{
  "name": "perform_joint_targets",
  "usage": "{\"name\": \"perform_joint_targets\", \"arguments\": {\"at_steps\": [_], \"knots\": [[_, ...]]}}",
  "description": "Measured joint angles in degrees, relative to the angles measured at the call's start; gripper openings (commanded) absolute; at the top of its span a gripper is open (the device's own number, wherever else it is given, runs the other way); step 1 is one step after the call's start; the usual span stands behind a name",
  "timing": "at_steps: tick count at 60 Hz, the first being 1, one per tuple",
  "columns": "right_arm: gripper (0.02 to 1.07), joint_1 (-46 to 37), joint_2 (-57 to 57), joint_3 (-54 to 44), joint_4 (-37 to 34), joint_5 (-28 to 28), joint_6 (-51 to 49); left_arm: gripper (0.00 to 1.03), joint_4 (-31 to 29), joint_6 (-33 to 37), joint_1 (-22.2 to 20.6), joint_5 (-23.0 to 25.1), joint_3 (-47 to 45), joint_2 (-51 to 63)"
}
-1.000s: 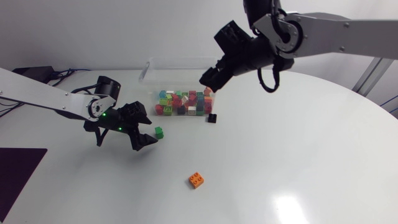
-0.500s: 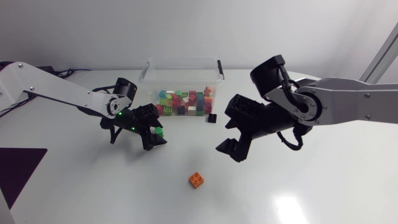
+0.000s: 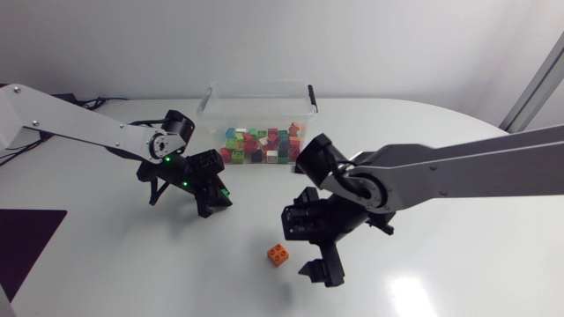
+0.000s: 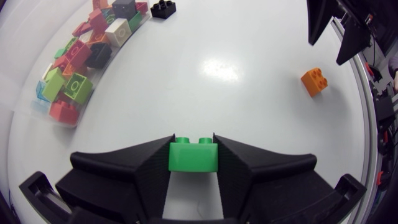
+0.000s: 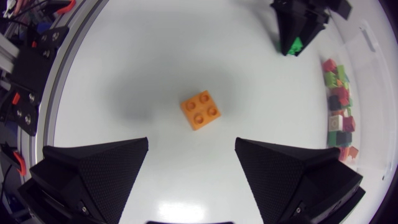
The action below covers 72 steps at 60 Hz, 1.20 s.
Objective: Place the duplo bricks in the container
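My left gripper (image 4: 193, 146) is shut on a green brick (image 4: 193, 155), its fingers pressing both sides just above the table. In the head view the left gripper (image 3: 216, 192) sits left of centre, in front of the container (image 3: 256, 92). An orange brick (image 3: 278, 254) lies on the table. My right gripper (image 3: 306, 246) hangs open beside it. From the right wrist the orange brick (image 5: 201, 110) lies just ahead of the open right gripper (image 5: 191, 146), not touched. A black brick (image 4: 163, 8) lies beside the container.
The clear container (image 4: 46, 106) holds several coloured bricks (image 3: 260, 145) and stands at the back of the white table (image 3: 458, 264). In the right wrist view my left gripper (image 5: 297, 31) shows beyond the orange brick. A dark mat (image 3: 22, 242) lies at the table's left edge.
The left gripper has shut on the green brick. The right arm has swung from above the container down to the orange brick, staying open.
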Motion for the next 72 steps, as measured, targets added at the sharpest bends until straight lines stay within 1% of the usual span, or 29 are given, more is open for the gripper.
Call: {"name": "perform_joint_targets", "arguments": {"at_steps": [6,19,24,28,33,40,47,56,66,70,72], "knots": [[1.02,1.3,2.7,1.6,-1.5,0.2,-2.3,0.26,-2.0,0.0,0.0,0.0,-0.8,-3.8],[1.01,1.3,7.1,7.5,-3.0,0.1,-5.3,0.26,-6.6,0.0,0.0,0.0,-2.0,-13.7],[0.98,1.4,8.8,8.8,-3.7,0.1,-6.6,0.26,-7.6,-0.1,0.0,0.0,-2.0,-16.9],[0.93,1.6,10.6,9.9,-4.3,0.0,-7.4,0.26,-8.0,-0.3,0.0,0.0,-2.0,-19.0],[0.91,2.0,12.5,11.0,-4.9,-0.3,-8.2,0.26,-8.8,-1.4,0.0,0.0,-2.1,-21.7],[0.79,2.1,14.1,12.3,-5.9,-1.0,-9.7,0.26,-10.0,-1.9,0.0,0.0,-2.1,-24.3],[0.62,2.1,14.8,13.4,-7.6,-1.6,-10.9,0.26,-10.4,-3.3,-0.1,0.0,-1.7,-25.6],[0.61,2.1,15.0,14.2,-8.8,-2.6,-12.3,0.26,-10.5,-5.3,-0.5,0.0,0.3,-25.6],[0.31,2.1,16.1,14.9,-9.4,-3.3,-12.6,0.26,-10.6,-7.0,-1.1,0.0,2.5,-25.6],[0.21,2.1,16.4,14.9,-9.4,-3.5,-12.6,0.26,-10.6,-7.6,-1.2,0.0,3.8,-25.6],[0.19,2.1,16.4,14.9,-9.4,-3.8,-12.6,0.26,-10.5,-7.9,-1.2,0.0,4.6,-25.6]]}}
